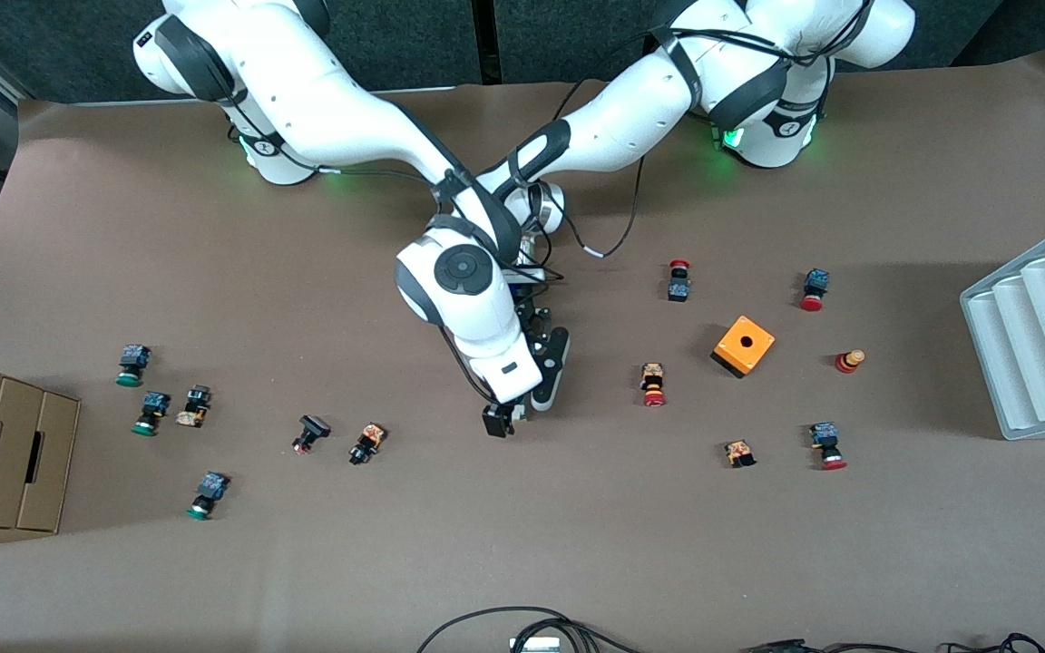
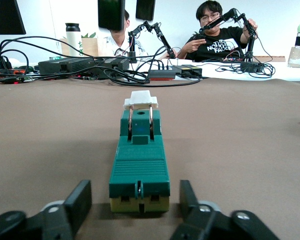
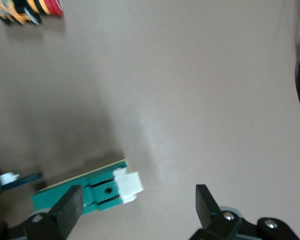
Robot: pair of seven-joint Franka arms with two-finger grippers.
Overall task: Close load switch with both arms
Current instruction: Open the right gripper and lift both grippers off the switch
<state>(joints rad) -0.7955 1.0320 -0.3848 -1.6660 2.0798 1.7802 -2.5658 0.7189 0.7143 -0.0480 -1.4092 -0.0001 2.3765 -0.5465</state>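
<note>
Starting at the right arm's end of the surface point(image 1: 323, 562): a cardboard box point(image 1: 5, 453) is sitting at the edge, with green-capped push buttons point(image 1: 132, 365) scattered beside it, all well apart from my work. My right arm point(image 1: 459, 281) is reaching in over the middle, and its jaws are standing wide above the load switch point(image 2: 140, 165), one finger point(image 3: 65, 207) hanging over the green body, the other over bare surface, neither touching. The switch is lying flat at mid-surface, mostly hidden under that wrist in the front view. Its white lever point(image 2: 140, 98) is sitting at the end nearer the front camera. My left arm point(image 1: 613, 118) is coming in low along the surface, and its jaws are also standing apart, straddling the other end of the switch with a gap showing on each side, gripping nothing. The lever is looking low against the body, though I cannot tell whether it is fully home. I am judging the sensible way on: be closing the left jaws squarely on the body's flanks to brace it, then be bringing a right finger down onto the lever's white cap, pressing straight along its swing, not sideways, so the switch is not skidding or tipping. Toward the left arm's end, an orange box point(image 1: 744, 345) and a white ridged tray point(image 1: 1040, 336) are lying clear of both arms.
</note>
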